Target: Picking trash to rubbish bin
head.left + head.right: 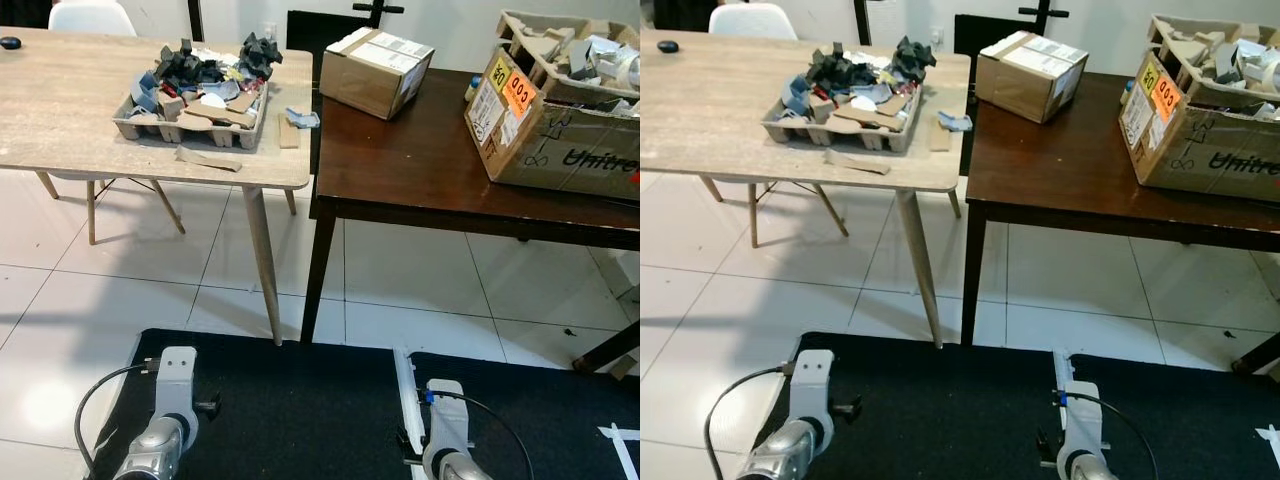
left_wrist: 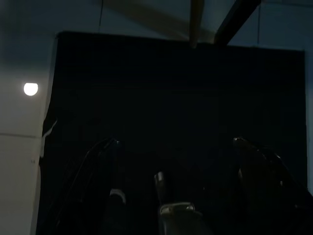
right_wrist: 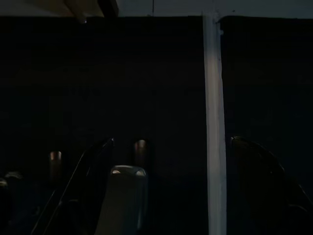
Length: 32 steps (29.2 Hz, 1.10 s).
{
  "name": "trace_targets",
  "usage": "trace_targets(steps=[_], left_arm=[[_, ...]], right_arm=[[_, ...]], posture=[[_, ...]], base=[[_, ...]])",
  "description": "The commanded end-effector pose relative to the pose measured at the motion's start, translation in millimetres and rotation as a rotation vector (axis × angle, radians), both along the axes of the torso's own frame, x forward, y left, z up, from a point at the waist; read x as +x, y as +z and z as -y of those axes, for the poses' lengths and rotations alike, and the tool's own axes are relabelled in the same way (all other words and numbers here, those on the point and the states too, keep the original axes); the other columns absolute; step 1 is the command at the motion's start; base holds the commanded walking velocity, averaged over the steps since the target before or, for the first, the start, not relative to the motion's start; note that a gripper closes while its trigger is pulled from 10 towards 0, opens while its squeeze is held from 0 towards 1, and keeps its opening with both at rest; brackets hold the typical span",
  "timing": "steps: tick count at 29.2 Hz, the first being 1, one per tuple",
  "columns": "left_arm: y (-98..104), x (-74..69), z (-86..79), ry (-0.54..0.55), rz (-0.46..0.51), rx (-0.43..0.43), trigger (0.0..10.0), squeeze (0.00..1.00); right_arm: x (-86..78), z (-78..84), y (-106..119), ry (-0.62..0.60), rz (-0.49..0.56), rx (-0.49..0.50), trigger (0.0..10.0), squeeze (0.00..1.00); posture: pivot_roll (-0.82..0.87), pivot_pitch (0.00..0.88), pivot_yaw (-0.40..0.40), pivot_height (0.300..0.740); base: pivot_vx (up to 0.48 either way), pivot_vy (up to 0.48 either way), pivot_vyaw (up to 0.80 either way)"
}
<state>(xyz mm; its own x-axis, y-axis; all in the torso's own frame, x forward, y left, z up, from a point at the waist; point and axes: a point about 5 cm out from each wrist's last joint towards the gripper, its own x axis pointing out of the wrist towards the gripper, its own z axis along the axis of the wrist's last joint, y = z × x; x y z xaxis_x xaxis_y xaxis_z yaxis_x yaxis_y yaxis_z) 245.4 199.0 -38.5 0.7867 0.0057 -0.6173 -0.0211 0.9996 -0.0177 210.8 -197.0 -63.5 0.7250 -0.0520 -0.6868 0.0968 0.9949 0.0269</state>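
A: Pale wood-grain table (image 1: 70,110) far left. On it, a grey pulp cardboard tray (image 1: 190,125) heaped with trash (image 1: 205,75): dark scraps, card offcuts. One loose cardboard strip (image 1: 208,158) lies just near of the tray, another flat piece (image 1: 289,131) just right of it, and a small bluish scrap (image 1: 303,119) sits at the table's right edge.

B: Dark brown table (image 1: 420,170)?

A: It butts against the pale one on the right. A closed cardboard box (image 1: 375,70) stands at its far left; a large open carton (image 1: 560,130) with orange and yellow stickers at far right, full of card pieces.

B: Arms?

A: Both hang low over a black floor mat (image 1: 300,400) on white tiles. Left gripper (image 2: 176,147): fingers spread apart, holding nothing, in the dark wrist view. Right gripper (image 3: 171,147): likewise apart and empty, with a white tape line (image 3: 214,122) crossing the mat beneath it.

B: Rubbish bin?

A: Cannot tell where.
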Motion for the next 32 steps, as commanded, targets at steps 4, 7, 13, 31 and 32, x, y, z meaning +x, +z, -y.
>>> trace_targets(steps=[4, 7, 13, 31, 32], left_arm=[[-5.2, -6.8, 1.5, 0.009, -0.02, -0.02, 10.0, 0.0], [-5.2, -6.9, 1.4, 0.009, -0.02, -0.021, 10.0, 0.0], [-5.4, -7.5, 0.9, 0.009, -0.02, -0.022, 10.0, 0.0], [-5.3, -8.5, -1.4, 0.005, -0.021, -0.022, 10.0, 0.0], [-5.3, -8.5, -1.5, 0.005, -0.021, -0.022, 10.0, 0.0]], right_arm=[[-7.6, 0.6, -5.0, 0.008, -0.038, -0.003, 10.0, 0.0], [-7.9, 0.6, -5.1, 0.008, -0.039, -0.003, 10.0, 0.0], [-8.6, 0.6, -5.6, 0.011, -0.043, -0.003, 10.0, 0.0], [-11.1, -1.9, -7.3, 0.007, -0.049, 0.001, 10.0, 0.0], [-11.2, -1.9, -7.4, 0.006, -0.049, 0.001, 10.0, 0.0]], posture=[[0.05, 0.111, -0.046, 0.74], [0.05, 0.111, -0.047, 0.74], [0.05, 0.116, -0.047, 0.74], [0.06, 0.118, -0.044, 0.74], [0.06, 0.119, -0.044, 0.74]], base=[[0.324, 0.0, 0.0], [0.328, 0.0, 0.0], [0.325, 0.0, 0.0], [0.321, 0.0, 0.0], [0.319, 0.0, 0.0]])
